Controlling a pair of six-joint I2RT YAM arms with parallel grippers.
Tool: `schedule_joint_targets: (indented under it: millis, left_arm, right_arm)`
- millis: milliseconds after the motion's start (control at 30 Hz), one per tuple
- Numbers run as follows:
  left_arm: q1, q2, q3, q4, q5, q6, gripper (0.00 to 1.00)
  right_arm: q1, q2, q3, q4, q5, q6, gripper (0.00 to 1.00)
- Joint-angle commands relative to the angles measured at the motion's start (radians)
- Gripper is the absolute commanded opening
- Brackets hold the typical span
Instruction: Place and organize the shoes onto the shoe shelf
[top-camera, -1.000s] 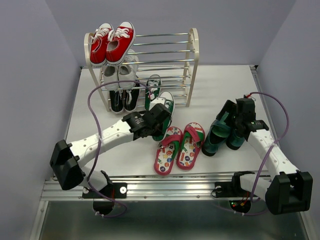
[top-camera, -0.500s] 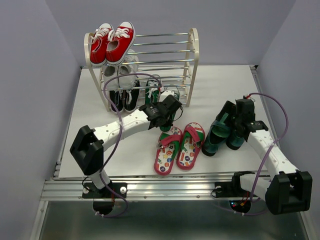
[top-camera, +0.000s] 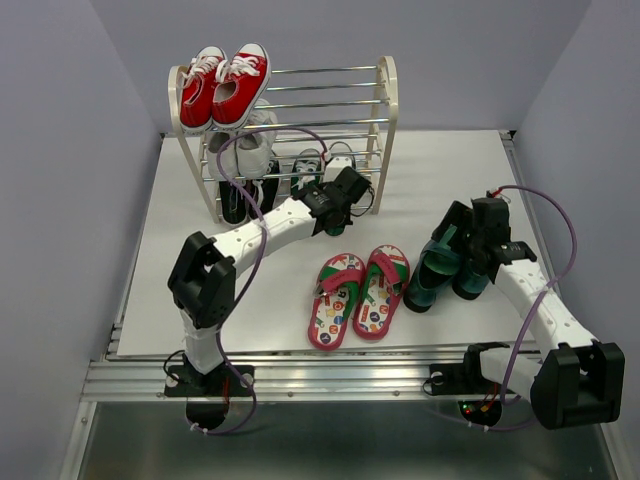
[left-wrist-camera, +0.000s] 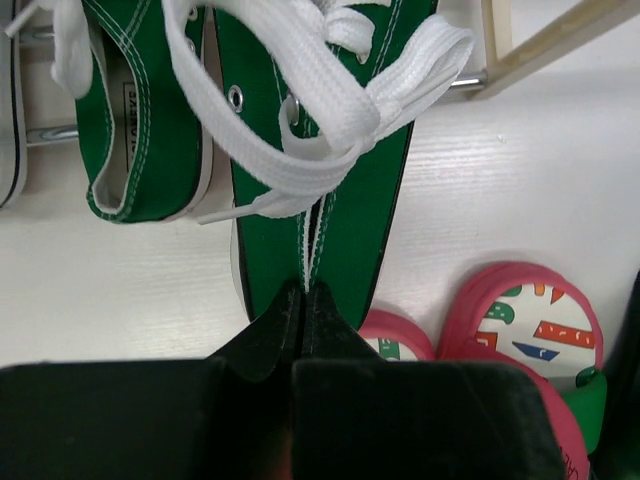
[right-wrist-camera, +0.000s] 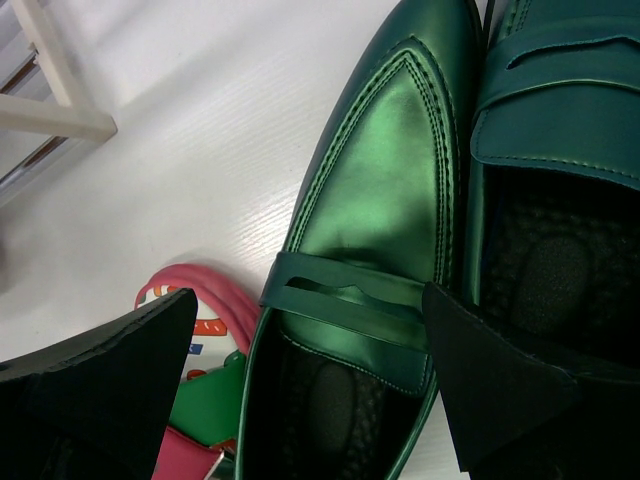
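Top view: chrome-rod shoe shelf with cream side frames (top-camera: 387, 100) is bearing red sneakers (top-camera: 225, 85) on top; red-strapped flip-flops (top-camera: 358, 295) are lying on the desk (top-camera: 440, 170).

Left wrist: left pincer (left-wrist-camera: 303, 300) is clamping the heel of a green canvas sneaker (left-wrist-camera: 330, 220), likely feeding it beside its mate (left-wrist-camera: 140, 130) at the shelf's foot.

Right wrist: right pincer (right-wrist-camera: 310, 365) is gaping open over one glossy dark-green pointed loafer (right-wrist-camera: 390, 200).

Your left arm (top-camera: 262, 232) is stretched way out forward, left fingers (left-wrist-camera: 265, 335) pinched tight together; right arm (top-camera: 538, 308) sits bent, right fingers (right-wrist-camera: 95, 385) spread wide.
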Motion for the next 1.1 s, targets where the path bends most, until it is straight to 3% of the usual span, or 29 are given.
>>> schedule_joint_targets:
  millis: [0,1067]
  left_arm:
    - [0.024,-0.011,0.105,0.102,-0.098,0.033,0.0]
    - [0.07,0.171,0.291,0.14,-0.112,0.053,0.0]
  right_arm:
    - [-0.002,-0.012,0.0,0.039,-0.011,-0.01,1.0]
    - [-0.002,-0.022,-0.002,0.039,0.002,-0.013,1.0]
